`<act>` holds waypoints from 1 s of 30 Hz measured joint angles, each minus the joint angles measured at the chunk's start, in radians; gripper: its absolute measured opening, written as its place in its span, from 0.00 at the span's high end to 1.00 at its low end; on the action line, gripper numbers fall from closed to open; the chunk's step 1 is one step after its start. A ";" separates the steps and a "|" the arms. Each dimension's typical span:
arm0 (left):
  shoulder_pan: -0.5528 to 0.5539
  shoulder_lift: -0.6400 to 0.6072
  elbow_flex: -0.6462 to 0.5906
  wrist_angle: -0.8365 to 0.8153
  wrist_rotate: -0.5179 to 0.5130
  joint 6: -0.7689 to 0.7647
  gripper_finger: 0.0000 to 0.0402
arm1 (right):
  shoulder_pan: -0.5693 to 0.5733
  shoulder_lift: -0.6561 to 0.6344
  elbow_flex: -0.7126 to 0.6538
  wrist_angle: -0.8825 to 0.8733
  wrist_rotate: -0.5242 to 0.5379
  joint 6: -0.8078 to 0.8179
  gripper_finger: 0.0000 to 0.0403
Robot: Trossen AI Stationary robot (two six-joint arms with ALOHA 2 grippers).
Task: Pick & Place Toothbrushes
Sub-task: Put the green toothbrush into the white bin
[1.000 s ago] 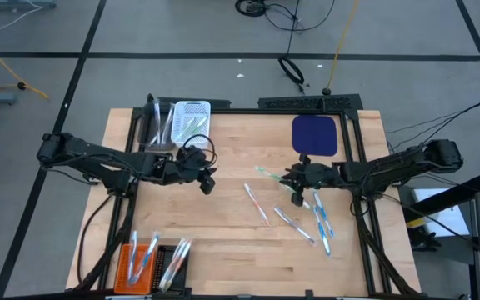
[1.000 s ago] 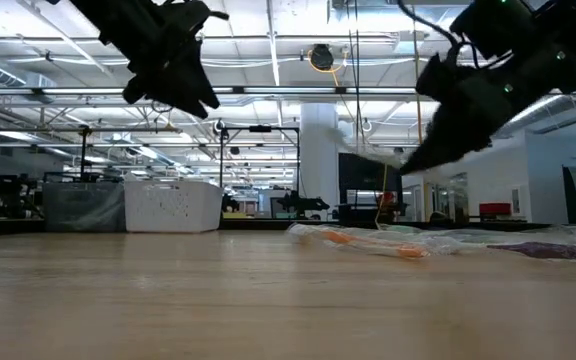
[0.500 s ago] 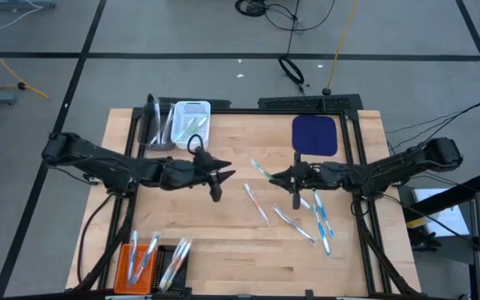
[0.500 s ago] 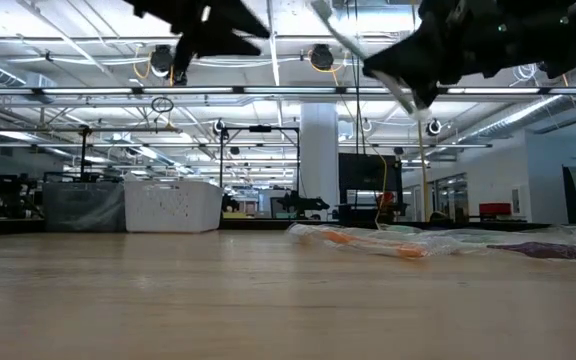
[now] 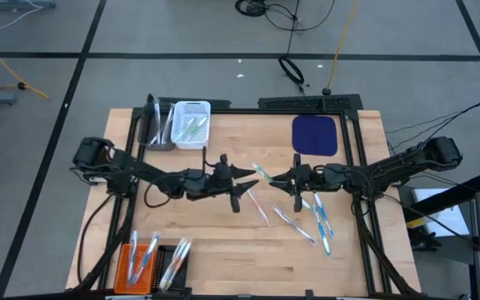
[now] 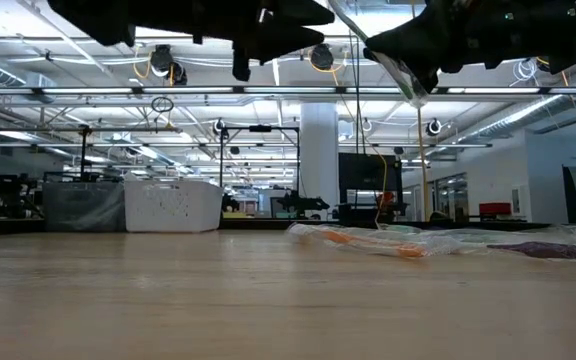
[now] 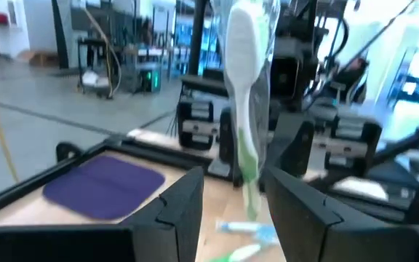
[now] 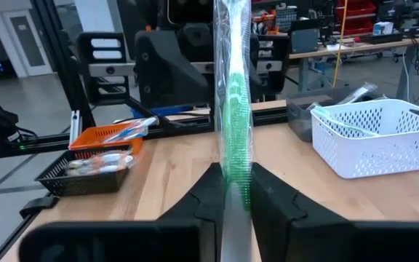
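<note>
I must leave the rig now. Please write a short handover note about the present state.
Right gripper: shut on a wrapped green toothbrush, held above mid-table.
Left gripper: fingers open, facing that toothbrush, not gripping it.
Done: some toothbrushes lie in the white basket and the orange basket.
Left: several loose toothbrushes on the table's right half still need placing.

Both arms reach inward; left end effector [image 5: 248, 172] open, right end effector [image 5: 280, 177] clamped.

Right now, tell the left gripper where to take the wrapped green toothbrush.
Grip the free upper end of the wrapped green toothbrush, coming head-on with the open left gripper: it slants upward, and the right gripper already clamps its lower handle.
</note>
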 joint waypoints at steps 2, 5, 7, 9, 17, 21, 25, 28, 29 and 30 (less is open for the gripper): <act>0.000 0.033 0.000 0.072 0.000 0.013 0.63 | 0.000 0.000 0.000 0.000 0.000 0.000 0.91; 0.000 0.077 0.000 0.178 0.000 0.040 0.63 | 0.000 0.000 0.000 0.001 0.000 0.001 0.91; 0.003 0.096 0.000 0.233 0.001 0.059 0.63 | 0.000 0.000 0.000 0.003 0.000 0.001 0.91; 0.010 0.112 0.000 0.277 0.000 0.066 0.63 | 0.000 0.000 0.000 0.006 0.000 0.002 0.91; 0.045 0.114 0.036 0.288 0.064 0.043 0.63 | 0.000 0.000 0.000 0.008 0.000 0.002 0.91; 0.054 0.113 0.076 0.226 0.097 0.047 0.63 | 0.000 0.000 0.000 0.008 0.000 0.002 0.91; 0.054 0.113 0.099 0.155 0.098 0.050 0.66 | 0.000 0.000 0.000 0.008 0.000 0.001 0.91; 0.054 0.113 0.100 0.134 0.097 0.051 0.75 | 0.000 0.000 0.000 0.007 0.000 -0.001 0.91; 0.054 0.113 0.100 0.134 0.097 0.054 0.80 | 0.000 0.000 0.000 0.007 0.000 -0.001 0.91; 0.053 0.113 0.100 0.135 0.098 0.059 0.85 | 0.000 0.000 0.000 0.006 0.001 -0.001 0.91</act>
